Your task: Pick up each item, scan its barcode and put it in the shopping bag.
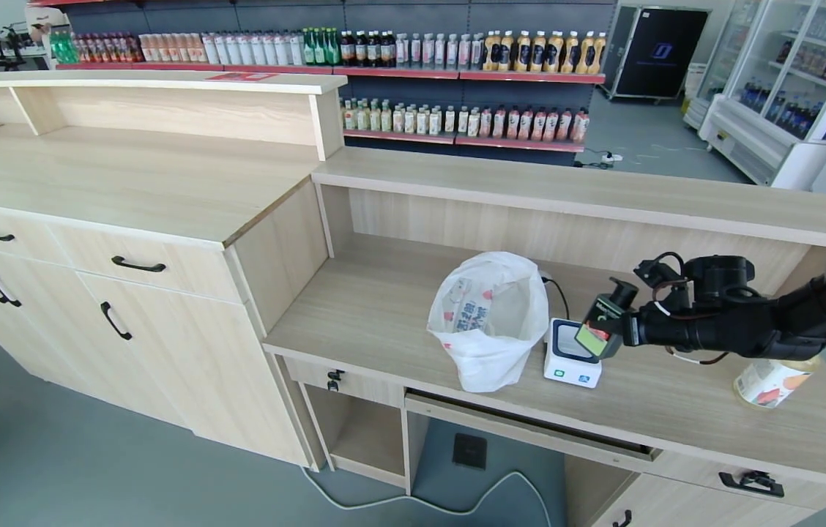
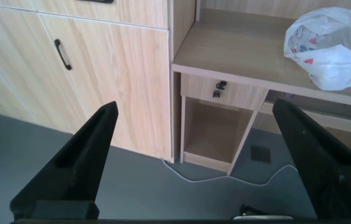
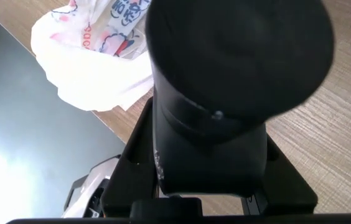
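- Clamped between the fingers of the right gripper (image 1: pixel 602 327): dark cylindrical item (image 3: pixel 238 74) with a green label, gripped around its body.
- Hangs right over the tilted window of the scanner (image 1: pixel 572 356), label side turned down toward it. Cannot tell whether touching the window or just clear of it.
- Seems to stand steeply on its long axis, upper end leaning back toward the wrist. Hard to fix more exactly, since the cylinder hides its own far end in the right wrist view.
- Just past the scanner, straight on from the fingertips and away from the wrist: shopping bag (image 1: pixel 490 315), upright on the desk (image 1: pixel 376 315), mouth open upward, side close against the scanner.
- Puts fingers, scanner and bag roughly in one line, so the coming move likely calls for a rise above the bag's rim, a short carry along that line, and a release over the mouth.
- Risks catching the soft rim and folding it shut if carried too low.
- Behind the fingers, under the right forearm: printed cup (image 1: pixel 770 382) resting on the desk, well apart from the bag, apparently next in turn.
- Far off on the bag's other side: left gripper (image 2: pixel 195 106), fingers spread wide and holding nothing, hanging over the floor (image 2: pixel 38 149) before the cabinet (image 2: pixel 119 74), well above the desk top.
- Leaves the right arm by far the nearer to scanner, bag and cup alike.
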Robot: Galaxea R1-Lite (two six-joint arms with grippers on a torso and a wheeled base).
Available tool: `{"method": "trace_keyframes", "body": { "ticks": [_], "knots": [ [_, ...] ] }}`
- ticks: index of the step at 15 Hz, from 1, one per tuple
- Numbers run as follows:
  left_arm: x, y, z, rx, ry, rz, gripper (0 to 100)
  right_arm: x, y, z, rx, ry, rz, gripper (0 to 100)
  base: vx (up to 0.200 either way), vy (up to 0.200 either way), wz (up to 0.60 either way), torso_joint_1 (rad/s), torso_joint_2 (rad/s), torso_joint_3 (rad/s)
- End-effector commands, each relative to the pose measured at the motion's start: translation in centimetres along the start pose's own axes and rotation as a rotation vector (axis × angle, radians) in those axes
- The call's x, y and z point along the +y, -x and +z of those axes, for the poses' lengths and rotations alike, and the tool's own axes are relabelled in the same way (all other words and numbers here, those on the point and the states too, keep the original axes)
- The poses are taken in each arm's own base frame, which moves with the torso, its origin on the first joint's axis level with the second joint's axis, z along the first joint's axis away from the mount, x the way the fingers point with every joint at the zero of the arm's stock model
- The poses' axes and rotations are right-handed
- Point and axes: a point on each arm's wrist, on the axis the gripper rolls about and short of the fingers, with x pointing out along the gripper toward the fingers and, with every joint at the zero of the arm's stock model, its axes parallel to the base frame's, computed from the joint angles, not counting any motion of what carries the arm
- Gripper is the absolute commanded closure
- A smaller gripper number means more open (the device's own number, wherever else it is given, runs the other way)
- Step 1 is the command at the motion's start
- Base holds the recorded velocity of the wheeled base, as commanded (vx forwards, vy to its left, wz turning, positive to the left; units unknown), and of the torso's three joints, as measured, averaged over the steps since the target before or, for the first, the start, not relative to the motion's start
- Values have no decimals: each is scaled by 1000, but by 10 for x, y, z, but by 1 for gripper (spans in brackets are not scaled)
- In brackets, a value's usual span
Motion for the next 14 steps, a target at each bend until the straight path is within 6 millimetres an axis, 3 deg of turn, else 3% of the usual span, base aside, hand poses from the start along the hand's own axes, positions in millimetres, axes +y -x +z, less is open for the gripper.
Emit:
{"method": "trace_keyframes", "body": {
  "ticks": [1, 14],
  "knots": [
    [0, 0, 0, 0, 0, 0, 0, 2, -5, 2, -4, 9, 13, 100, 0, 0, 0, 0, 0, 0],
    [0, 0, 0, 0, 0, 0, 0, 7, -29, 5, -13, 35, 42, 100, 0, 0, 0, 0, 0, 0]
  ]
}}
